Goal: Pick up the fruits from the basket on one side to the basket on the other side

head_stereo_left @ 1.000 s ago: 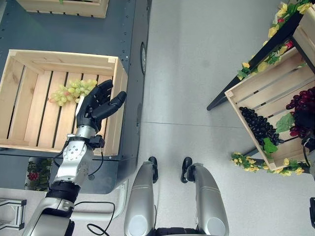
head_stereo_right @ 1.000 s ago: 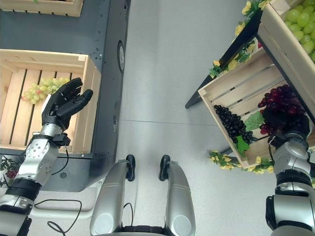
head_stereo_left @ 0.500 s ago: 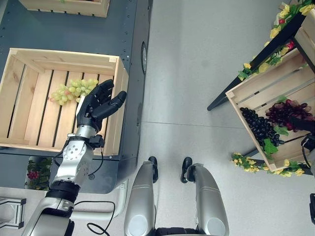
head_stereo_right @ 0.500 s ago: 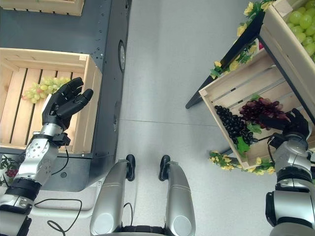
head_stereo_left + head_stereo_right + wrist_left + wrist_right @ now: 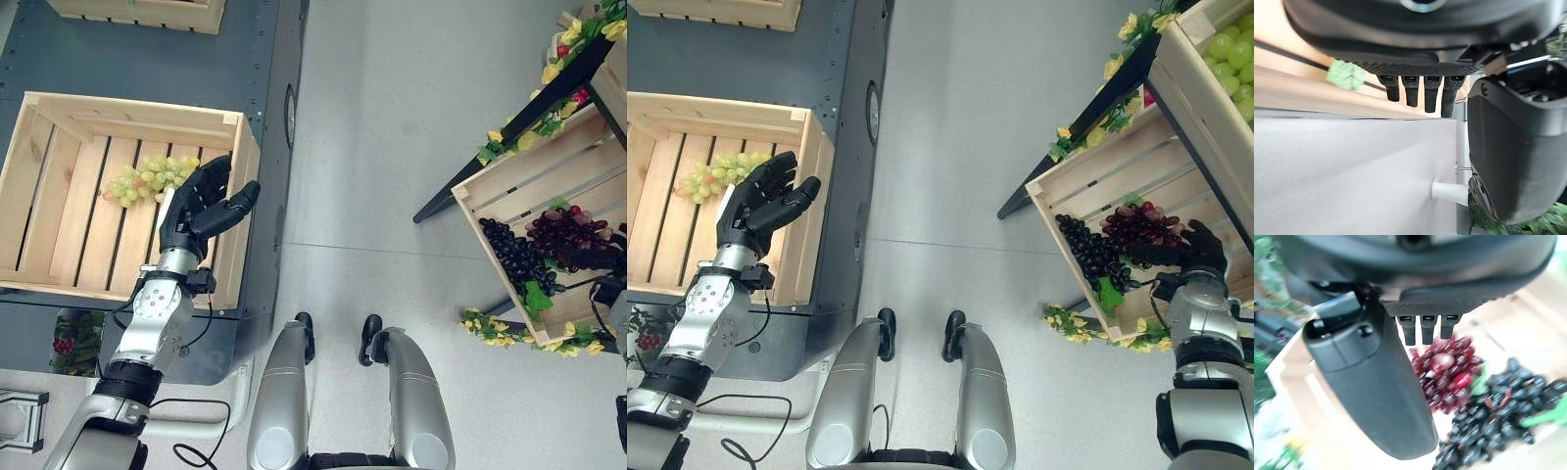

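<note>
A bunch of green grapes [image 5: 147, 178] lies in the wooden crate [image 5: 127, 106] on the dark platform at the left. My left hand [image 5: 196, 208] hovers open over that crate's right wall, near the grapes but apart from them; its straight fingers [image 5: 1420, 93] hold nothing. At the right, a tilted wooden crate [image 5: 1097, 162] holds a bunch of black grapes [image 5: 1087, 250] and a bunch of red grapes [image 5: 1141, 227] side by side. My right hand [image 5: 1200, 250] rests open at the red bunch's right side. Past its straight fingers [image 5: 1422, 330] lie the red grapes [image 5: 1447, 377].
A higher crate with green grapes [image 5: 1229, 49] sits on the black stand at the right, trimmed with yellow flower garlands [image 5: 1087, 323]. Another wooden crate [image 5: 137, 12] stands at the far left. Grey floor separates the two sides.
The red grape bunch has come down from its raised position and now lies in the right crate next to the black grapes. My right hand lowered with it. The left hand barely moved.
</note>
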### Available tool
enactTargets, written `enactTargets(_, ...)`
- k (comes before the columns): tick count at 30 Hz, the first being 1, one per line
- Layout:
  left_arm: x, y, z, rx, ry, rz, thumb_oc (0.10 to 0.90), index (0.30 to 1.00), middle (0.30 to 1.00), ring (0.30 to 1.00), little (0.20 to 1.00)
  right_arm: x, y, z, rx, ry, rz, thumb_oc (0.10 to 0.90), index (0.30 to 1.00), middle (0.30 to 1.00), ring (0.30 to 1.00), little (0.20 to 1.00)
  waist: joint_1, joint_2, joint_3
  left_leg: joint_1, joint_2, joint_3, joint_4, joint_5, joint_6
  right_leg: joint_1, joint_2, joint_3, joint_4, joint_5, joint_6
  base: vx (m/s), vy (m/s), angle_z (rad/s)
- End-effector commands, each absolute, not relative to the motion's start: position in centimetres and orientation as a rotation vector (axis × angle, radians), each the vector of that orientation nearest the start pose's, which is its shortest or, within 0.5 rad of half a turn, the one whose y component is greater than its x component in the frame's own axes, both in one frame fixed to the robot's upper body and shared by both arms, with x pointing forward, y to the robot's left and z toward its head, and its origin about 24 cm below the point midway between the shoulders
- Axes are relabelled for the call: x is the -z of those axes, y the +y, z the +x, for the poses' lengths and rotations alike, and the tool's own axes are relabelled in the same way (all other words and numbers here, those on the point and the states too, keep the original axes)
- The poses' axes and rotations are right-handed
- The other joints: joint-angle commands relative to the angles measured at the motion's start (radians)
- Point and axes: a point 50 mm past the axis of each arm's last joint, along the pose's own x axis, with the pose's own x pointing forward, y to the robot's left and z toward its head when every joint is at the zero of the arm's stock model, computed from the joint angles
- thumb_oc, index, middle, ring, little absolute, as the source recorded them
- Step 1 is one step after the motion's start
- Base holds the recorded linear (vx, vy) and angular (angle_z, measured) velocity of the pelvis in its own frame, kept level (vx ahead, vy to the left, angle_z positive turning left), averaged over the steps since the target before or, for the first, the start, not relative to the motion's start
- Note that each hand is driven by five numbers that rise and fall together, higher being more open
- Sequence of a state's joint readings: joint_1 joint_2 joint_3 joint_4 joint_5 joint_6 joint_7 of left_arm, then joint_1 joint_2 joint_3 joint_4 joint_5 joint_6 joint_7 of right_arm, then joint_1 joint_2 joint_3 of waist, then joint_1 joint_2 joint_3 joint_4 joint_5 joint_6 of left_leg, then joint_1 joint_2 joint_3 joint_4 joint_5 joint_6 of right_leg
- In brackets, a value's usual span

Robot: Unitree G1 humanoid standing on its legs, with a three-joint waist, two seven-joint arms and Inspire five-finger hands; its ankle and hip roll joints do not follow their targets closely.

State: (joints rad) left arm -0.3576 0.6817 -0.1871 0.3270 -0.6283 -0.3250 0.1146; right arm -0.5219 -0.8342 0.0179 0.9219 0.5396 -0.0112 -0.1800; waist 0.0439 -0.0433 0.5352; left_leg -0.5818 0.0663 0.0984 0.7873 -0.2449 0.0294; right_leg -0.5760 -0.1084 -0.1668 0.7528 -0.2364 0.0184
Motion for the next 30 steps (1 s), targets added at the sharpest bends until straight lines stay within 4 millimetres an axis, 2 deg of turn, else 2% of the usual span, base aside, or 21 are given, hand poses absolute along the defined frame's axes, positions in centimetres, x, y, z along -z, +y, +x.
enactTargets(1, -22.4, 23.5, 29.0, -0.031, -0.869, 0.027, 0.8, 0.9, 0.9, 0.9, 0.9, -13.3, -38.9, 30.1, 0.654, 0.007, -0.342, 0.8, 0.9, 0.9, 0.9, 0.9, 0.001, -0.014, -0.015, 0.1, -0.044, 0.046, -0.101, -0.022, 0.021, 0.086, 0.008, -0.027, -0.033, 0.027, -0.03, -0.02, 0.046, 0.09)
enactTargets(4, -24.3, 24.2, 28.0, -0.161, -1.01, 0.029, 0.8, 0.9, 0.9, 0.9, 0.9, -11.7, -36.6, 30.6, 0.572, 0.007, -0.351, 0.8, 0.9, 0.9, 0.9, 0.9, -0.001, -0.015, -0.015, 0.099, -0.045, 0.048, -0.111, -0.018, 0.022, 0.079, 0.002, -0.031, -0.031, 0.027, -0.027, 0.0, 0.026, 0.02)
enactTargets(8, -25.9, 25.4, 27.5, -0.392, -1.121, 0.118, 0.8, 0.9, 0.9, 0.9, 0.9, -10.5, -34.7, 31.0, 0.48, 0.021, -0.347, 0.8, 0.9, 0.9, 0.9, 0.9, -0.004, -0.02, -0.015, 0.102, -0.046, 0.047, -0.121, -0.012, 0.02, 0.08, -0.005, -0.036, -0.031, 0.026, -0.026, 0.0, 0.039, 0.02)
enactTargets(13, -26.4, 28.5, 27.8, -0.622, -1.135, 0.15, 0.8, 0.9, 0.9, 0.9, 0.9, -9.9, -33.9, 31.1, 0.421, 0.029, -0.367, 0.8, 0.9, 0.9, 0.9, 0.9, -0.015, -0.015, -0.015, 0.101, -0.036, 0.057, -0.122, -0.005, 0.017, 0.075, -0.013, -0.036, -0.026, 0.024, -0.027, -0.01, 0.058, 0.0)
enactTargets(15, -26.5, 29.7, 28.2, -0.672, -1.106, 0.147, 0.8, 0.9, 0.9, 0.9, 0.9, -9.9, -33.6, 31.3, 0.404, 0.037, -0.378, 0.8, 0.9, 0.9, 0.9, 0.9, -0.019, -0.013, -0.015, 0.101, -0.031, 0.062, -0.122, -0.004, 0.015, 0.074, -0.016, -0.035, -0.024, 0.021, -0.028, 0.0, 0.066, 0.0)
enactTargets(19, -26.2, 31.0, 29.3, -0.735, -1.021, 0.257, 0.8, 0.9, 0.9, 0.9, 0.9, -10.5, -33.5, 31.9, 0.379, 0.043, -0.391, 0.8, 0.9, 0.9, 0.9, 0.9, -0.022, -0.007, -0.015, 0.098, -0.026, 0.071, -0.121, -0.001, 0.012, 0.072, -0.018, -0.036, -0.026, 0.02, -0.03, 0.0, 0.063, 0.0)
enactTargets(22, -25.7, 32.3, 30.6, -0.746, -0.877, 0.497, 0.8, 0.9, 0.9, 0.9, 0.9, -11.3, -33.7, 32.3, 0.348, 0.04, -0.404, 0.8, 0.9, 0.9, 0.9, 0.9, -0.028, -0.005, -0.015, 0.089, -0.018, 0.08, -0.117, 0.0, 0.009, 0.066, -0.02, -0.037, -0.03, 0.019, -0.03, -0.01, 0.062, 0.01)
enactTargets(23, -25.8, 32.3, 30.6, -0.747, -0.88, 0.497, 0.8, 0.9, 0.9, 0.9, 0.9, -11.4, -33.7, 32.3, 0.349, 0.037, -0.403, 0.8, 0.9, 0.9, 0.9, 0.9, -0.027, -0.005, -0.015, 0.083, -0.017, 0.08, -0.117, 0.003, 0.01, 0.061, -0.019, -0.037, -0.03, 0.022, -0.031, -0.02, 0.05, 0.02)
enactTargets(27, -25.0, 34.8, 31.6, -0.785, -0.649, 0.918, 0.8, 0.9, 0.9, 0.9, 0.9, -12.2, -34.1, 32.4, 0.318, 0.031, -0.431, 0.8, 0.9, 0.9, 0.9, 0.9, -0.035, 0.0, -0.015, 0.069, -0.009, 0.092, -0.117, 0.009, 0.007, 0.049, -0.025, -0.043, -0.041, 0.03, -0.028, -0.02, 0.073, 0.01)
enactTargets(28, -25.0, 35.1, 31.7, -0.783, -0.625, 0.97, 0.8, 0.9, 0.9, 0.9, 0.9, -12.3, -34.2, 32.4, 0.317, 0.029, -0.434, 0.8, 0.9, 0.9, 0.9, 0.9, -0.036, 0.0, -0.015, 0.065, -0.008, 0.094, -0.116, 0.011, 0.007, 0.046, -0.026, -0.044, -0.043, 0.032, -0.028, -0.03, 0.074, 0.0)
enactTargets(30, -24.7, 35.7, 31.9, -0.741, -0.552, 1.241, 0.8, 0.9, 0.9, 0.9, 0.9, -12.5, -34.4, 32.4, 0.305, 0.032, -0.448, 0.8, 0.9, 0.9, 0.9, 0.9, -0.041, 0.005, -0.015, 0.051, -0.003, 0.1, -0.116, 0.016, 0.005, 0.032, -0.029, -0.044, -0.049, 0.039, -0.026, -0.03, 0.07, -0.03)
